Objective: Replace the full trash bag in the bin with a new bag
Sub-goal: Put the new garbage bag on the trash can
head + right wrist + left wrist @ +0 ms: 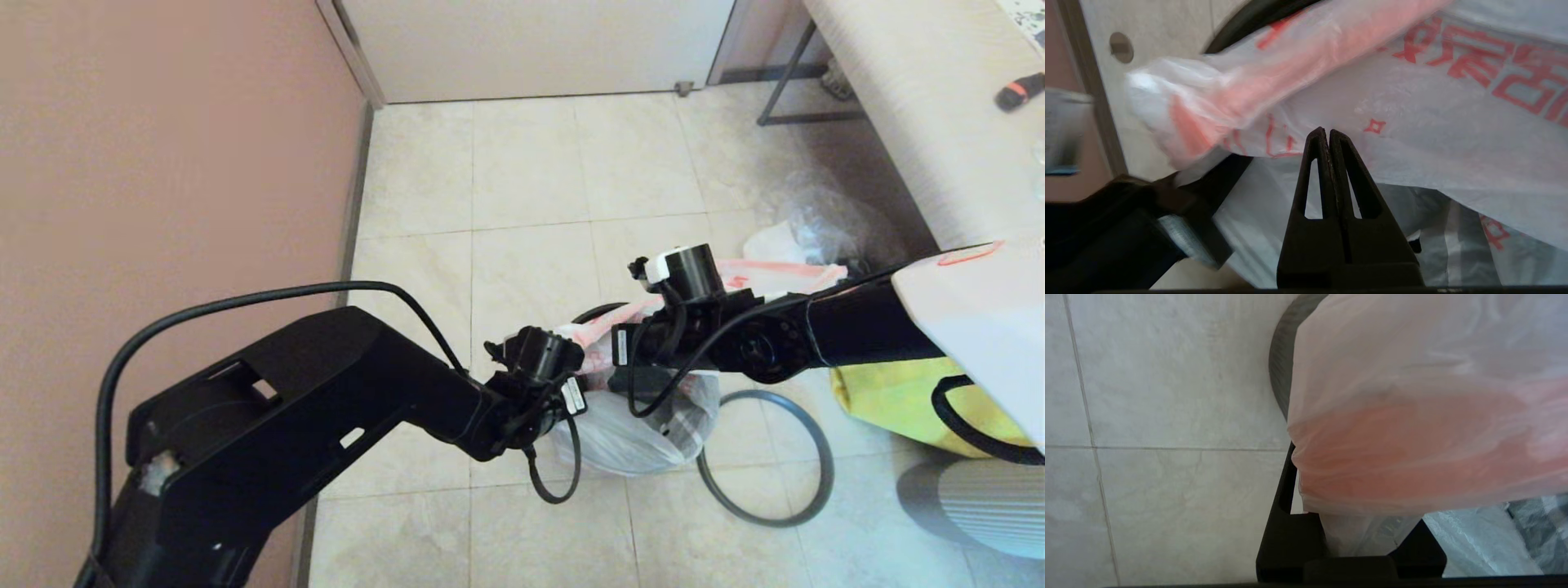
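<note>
Plastic film is the thing both arms are busy with in the head view. The left arm [326,384] and right arm [816,335] meet at the frame's centre over the bin [592,312], whose black edge peeps out behind them. The new bag [645,425] is draped over it, probably being spread to line it. The grey hoop [767,457] lies flat on the floor tiles [531,204], just right of the bin, likely set aside so a bag can go under it. A white, pink-edged part of the new bag lies behind the right arm beside a clear bag [824,220]. A yellow tote [898,400] sits lower right.

In the left wrist view, the left gripper [1355,535] has its fingers [1286,526] nearly together, clamping a bunched strip of the pink-banded film that fills the right half of the frame. The bin's rim curves at top centre.

In the right wrist view, the right gripper [1327,136] has its fingers pressed fully together. The tips rest against the film printed with red characters, and I see nothing pinched between them.
</note>
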### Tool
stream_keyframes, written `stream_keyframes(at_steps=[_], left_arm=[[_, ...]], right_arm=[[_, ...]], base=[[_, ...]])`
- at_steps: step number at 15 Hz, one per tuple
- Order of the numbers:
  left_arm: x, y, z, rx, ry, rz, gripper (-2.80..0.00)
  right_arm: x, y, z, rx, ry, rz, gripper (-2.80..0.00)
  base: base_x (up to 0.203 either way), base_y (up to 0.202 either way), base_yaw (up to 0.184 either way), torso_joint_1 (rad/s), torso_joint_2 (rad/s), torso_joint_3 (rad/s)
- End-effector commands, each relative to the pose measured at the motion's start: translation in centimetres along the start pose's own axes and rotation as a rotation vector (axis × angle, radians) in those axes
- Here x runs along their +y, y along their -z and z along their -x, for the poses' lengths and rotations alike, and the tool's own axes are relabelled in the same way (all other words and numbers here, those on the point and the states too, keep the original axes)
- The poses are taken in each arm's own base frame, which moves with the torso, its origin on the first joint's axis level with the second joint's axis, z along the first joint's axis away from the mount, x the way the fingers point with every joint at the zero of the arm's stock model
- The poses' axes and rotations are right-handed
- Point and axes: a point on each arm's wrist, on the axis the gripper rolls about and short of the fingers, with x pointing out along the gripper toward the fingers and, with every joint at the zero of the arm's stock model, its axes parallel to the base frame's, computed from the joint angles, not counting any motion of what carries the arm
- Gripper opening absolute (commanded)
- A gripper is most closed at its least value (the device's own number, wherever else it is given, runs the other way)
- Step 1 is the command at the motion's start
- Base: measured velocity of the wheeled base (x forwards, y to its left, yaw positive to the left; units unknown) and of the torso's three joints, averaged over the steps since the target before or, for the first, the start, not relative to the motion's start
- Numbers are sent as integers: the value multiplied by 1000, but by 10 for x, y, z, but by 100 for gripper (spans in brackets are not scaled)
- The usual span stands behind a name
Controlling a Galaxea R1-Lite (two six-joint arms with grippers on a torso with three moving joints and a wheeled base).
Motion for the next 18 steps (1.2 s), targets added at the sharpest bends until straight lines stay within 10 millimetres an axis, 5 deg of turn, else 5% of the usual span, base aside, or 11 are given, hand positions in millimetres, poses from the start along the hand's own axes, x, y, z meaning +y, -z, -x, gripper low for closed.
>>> stream_keyframes(at_steps=[1,4,7,12,18], left_arm=[[3,2,-5,2,-12,6,-280],[11,-3,-10,-3,-23,18,-280],[16,-8,-13,7,-9,30,-280],[13,-6,-10,9,-2,26,-280],[12,-5,-10,12,-1,25,-280]], right_arm=[[-2,-1,-12,-2,-3,9,-280],[-3,6,-29,50,-43,95,-280],[2,-10,-39,6,-67,100,-280],[19,-31,-7,-15,-96,114,-280],[16,-44,-20,-56,-106,101,-280]], base=[[0,0,0,0,0,0],[0,0,0,0,0,0],[0,0,0,0,0,0],[0,0,0,0,0,0],[0,0,0,0,0,0]])
